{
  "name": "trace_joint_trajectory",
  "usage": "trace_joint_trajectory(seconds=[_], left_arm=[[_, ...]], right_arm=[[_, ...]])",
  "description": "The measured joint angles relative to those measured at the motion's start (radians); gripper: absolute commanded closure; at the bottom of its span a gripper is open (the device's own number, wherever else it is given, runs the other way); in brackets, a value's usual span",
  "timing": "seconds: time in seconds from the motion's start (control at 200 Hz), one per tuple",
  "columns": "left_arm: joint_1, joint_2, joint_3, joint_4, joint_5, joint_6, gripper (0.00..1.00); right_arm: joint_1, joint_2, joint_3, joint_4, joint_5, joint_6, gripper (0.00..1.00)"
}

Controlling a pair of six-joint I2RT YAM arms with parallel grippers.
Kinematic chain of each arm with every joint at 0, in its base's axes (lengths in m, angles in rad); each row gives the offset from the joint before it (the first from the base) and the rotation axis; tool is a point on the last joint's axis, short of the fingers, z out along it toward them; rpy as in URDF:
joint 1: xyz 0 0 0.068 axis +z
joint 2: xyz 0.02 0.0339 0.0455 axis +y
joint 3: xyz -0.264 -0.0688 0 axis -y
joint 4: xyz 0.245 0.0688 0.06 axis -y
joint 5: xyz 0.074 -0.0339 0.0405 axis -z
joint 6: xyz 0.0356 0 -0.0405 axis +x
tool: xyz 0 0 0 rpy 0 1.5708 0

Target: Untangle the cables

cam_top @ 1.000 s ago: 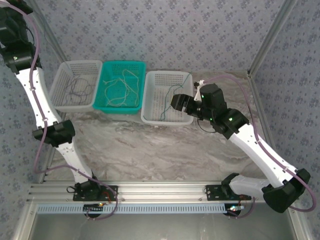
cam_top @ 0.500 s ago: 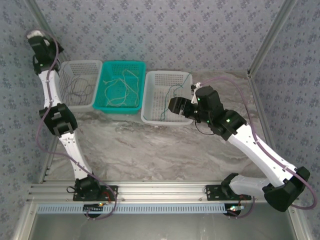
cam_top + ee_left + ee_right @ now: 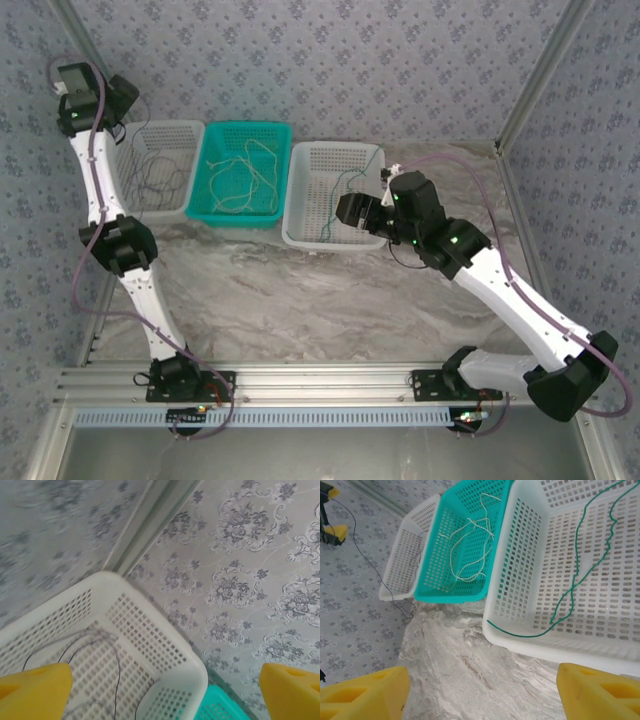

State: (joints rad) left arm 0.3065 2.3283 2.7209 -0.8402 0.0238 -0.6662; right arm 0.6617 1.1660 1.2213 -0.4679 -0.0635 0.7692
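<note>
Three cables lie in three baskets. A dark grey cable [image 3: 150, 175] [image 3: 118, 672] is in the left white basket [image 3: 185, 170] [image 3: 150, 612]. A cream cable [image 3: 245, 175] [image 3: 470, 547] lies in the teal basket [image 3: 285, 180] [image 3: 440, 592]. A green cable [image 3: 340, 195] [image 3: 575, 580] sits in the right white basket [image 3: 300, 235] [image 3: 505, 580], one end draped over its near rim. My left gripper [image 3: 128, 95] [image 3: 162, 695] hangs open, empty, high over the left basket's far corner. In the right wrist view a thin dark strand [image 3: 370, 565] runs from near it down beside that basket. My right gripper [image 3: 342, 210] [image 3: 480, 695] stands open, empty, above the right basket's near edge.
The baskets stand side by side at the back of the marble table [image 3: 300, 300]. Patterned walls enclose the back and sides, with a metal post [image 3: 150, 525] in the left corner. The arm bases sit on a rail [image 3: 320, 385] at the near edge.
My left gripper has opened wide, and the left arm has come down from the top left corner over the left basket. The right arm has shifted slightly left.
</note>
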Motion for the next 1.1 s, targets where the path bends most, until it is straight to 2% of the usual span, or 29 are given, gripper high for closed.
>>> trace_joint_trajectory(seconds=[0.055,0.16,0.255,0.335,0.51,0.535,0.555,0.59,0.66,0.695,0.745,0.78,0.805,0.825,0.889,0.949,1.029,1.099], left_arm=[[0.001,-0.027,-0.015,-0.035,-0.004,-0.006,0.08],[0.001,-0.011,-0.015,-0.132,0.006,0.003,0.20],[-0.002,0.069,-0.015,-0.235,0.042,0.013,0.21],[-0.009,0.138,-0.081,-0.311,0.049,0.026,0.22],[-0.029,0.154,-0.239,-0.391,-0.021,0.029,0.23],[-0.031,0.147,-0.249,-0.391,-0.031,0.029,0.28],[-0.032,0.138,-0.257,-0.390,-0.038,0.028,0.37],[-0.032,0.122,-0.268,-0.391,-0.049,0.027,0.60],[-0.033,0.087,-0.269,-0.391,-0.075,0.047,0.86],[-0.034,0.068,-0.264,-0.392,-0.093,0.060,0.93],[-0.038,0.059,-0.229,-0.416,-0.126,0.094,0.94],[-0.043,0.057,-0.201,-0.428,-0.148,0.116,0.90],[-0.048,0.057,-0.179,-0.441,-0.170,0.138,0.82],[-0.054,0.057,-0.170,-0.448,-0.180,0.161,0.73],[-0.076,0.054,-0.152,-0.476,-0.214,0.205,0.31],[-0.098,0.054,-0.154,-0.502,-0.230,0.243,0.05],[-0.118,0.050,-0.177,-0.517,-0.209,0.276,0.01],[-0.112,0.026,-0.232,-0.507,-0.061,0.291,0.01]], right_arm=[[0.000,-0.014,0.000,0.006,0.000,0.000,0.21],[0.000,-0.043,-0.009,0.019,-0.003,-0.007,0.21],[0.000,-0.070,-0.040,0.034,-0.004,-0.011,0.20],[0.000,-0.089,-0.077,0.042,-0.005,-0.011,0.20],[-0.002,-0.100,-0.119,0.046,-0.015,-0.011,0.20],[-0.003,-0.103,-0.122,0.045,-0.016,-0.011,0.20],[-0.003,-0.105,-0.124,0.046,-0.016,-0.012,0.20],[-0.007,-0.113,-0.128,0.045,-0.016,-0.015,0.18],[-0.016,-0.132,-0.137,0.045,-0.016,-0.022,0.18],[-0.021,-0.141,-0.141,0.045,-0.016,-0.023,0.18],[-0.030,-0.153,-0.146,0.045,-0.016,-0.026,0.18],[-0.033,-0.158,-0.149,0.046,-0.017,-0.026,0.18],[-0.036,-0.161,-0.153,0.048,-0.019,-0.026,0.18],[-0.039,-0.161,-0.156,0.051,-0.019,-0.026,0.18],[-0.043,-0.162,-0.167,0.054,-0.024,-0.026,0.18],[-0.047,-0.159,-0.178,0.058,-0.034,-0.026,0.18],[-0.049,-0.147,-0.182,0.063,-0.048,-0.026,0.18],[-0.050,-0.136,-0.183,0.074,-0.057,-0.026,0.18]])
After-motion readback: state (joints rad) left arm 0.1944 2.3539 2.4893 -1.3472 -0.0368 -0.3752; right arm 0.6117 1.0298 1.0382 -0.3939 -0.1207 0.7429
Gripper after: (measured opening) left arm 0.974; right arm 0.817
